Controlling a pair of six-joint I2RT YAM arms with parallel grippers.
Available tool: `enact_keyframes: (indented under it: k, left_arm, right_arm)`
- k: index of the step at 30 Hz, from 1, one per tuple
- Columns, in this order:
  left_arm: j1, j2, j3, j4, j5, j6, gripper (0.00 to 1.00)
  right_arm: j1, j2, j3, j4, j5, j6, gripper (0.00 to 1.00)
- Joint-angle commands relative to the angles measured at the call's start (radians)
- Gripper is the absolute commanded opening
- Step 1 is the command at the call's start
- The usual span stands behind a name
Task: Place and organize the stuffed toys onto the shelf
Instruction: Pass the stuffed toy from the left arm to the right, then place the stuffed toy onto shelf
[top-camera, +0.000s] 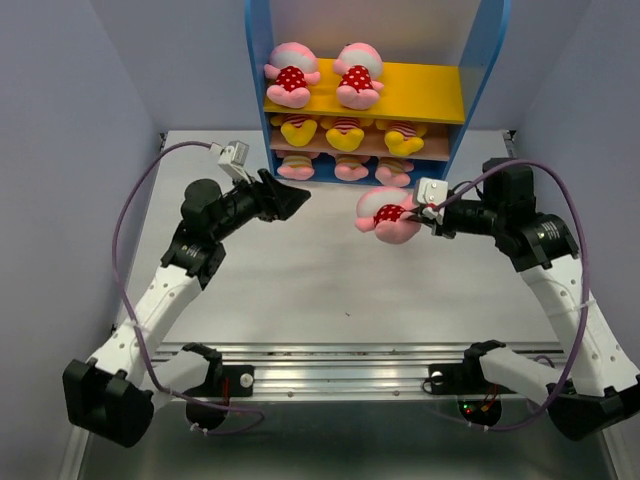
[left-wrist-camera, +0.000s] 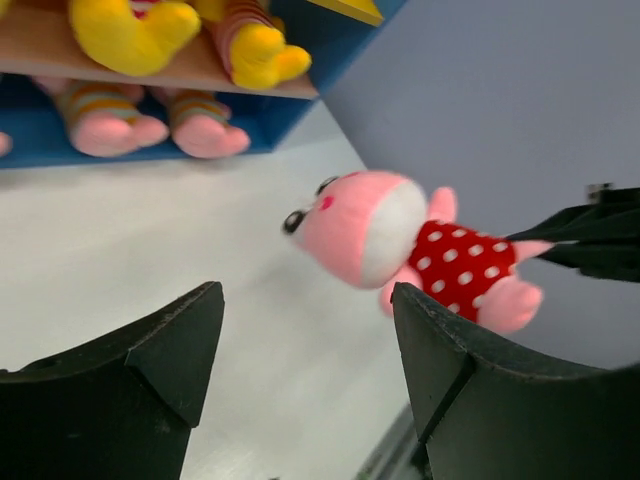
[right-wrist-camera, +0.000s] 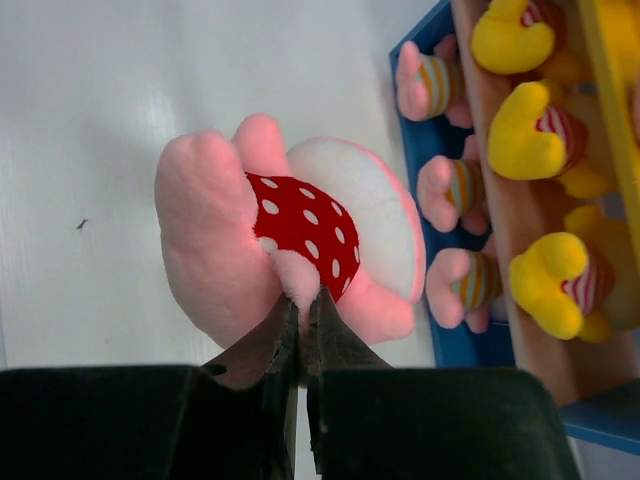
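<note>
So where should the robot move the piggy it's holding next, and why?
Probably lift it up toward the bare right end of the yellow board. The right gripper pinches the dotted pig, two matching pigs already sit on that board, and the lower boards each hold three.

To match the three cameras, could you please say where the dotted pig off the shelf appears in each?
Top external: dotted pig right of centre.
Left wrist: dotted pig centre-right.
Right wrist: dotted pig centre.
Shared landmark: striped pigs lowest on the shelf.
</note>
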Motion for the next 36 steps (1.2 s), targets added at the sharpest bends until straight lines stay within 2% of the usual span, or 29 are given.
enact_keyframes:
  k: [1,5,7,13,17,25,31,36]
  left_arm:
    - [0.002,-0.135,0.039,-0.238,-0.233,0.299,0.80]
    - [0.002,-0.286,-0.049,-0.338,-0.371,0.446,0.81]
    - [0.002,-0.335,-0.090,-0.352,-0.419,0.471,0.81]
    - [0.002,-0.485,-0.224,-0.370,-0.462,0.522,0.82]
    - [0.004,-0.513,-0.231,-0.352,-0.472,0.545,0.84]
    - [0.004,-0.486,-0.236,-0.343,-0.471,0.556,0.84]
    - [0.004,-0.519,-0.244,-0.343,-0.491,0.554,0.85]
    - [0.004,-0.521,-0.245,-0.343,-0.502,0.556,0.84]
  right_arm:
    - [0.000,0.013,0.130,0.068,0.089,0.049,0.01]
    - [0.000,0.066,0.232,0.111,0.180,0.070,0.01]
    - [0.000,0.085,0.262,0.133,0.206,0.081,0.01]
    - [-0.018,0.181,0.380,0.209,0.306,0.103,0.01]
    - [-0.040,0.249,0.502,0.245,0.355,0.127,0.01]
    - [-0.099,0.346,0.561,0.349,0.410,0.133,0.01]
    - [-0.190,0.457,0.650,0.387,0.350,0.143,0.01]
    - [-0.251,0.554,0.690,0.412,0.260,0.084,0.01]
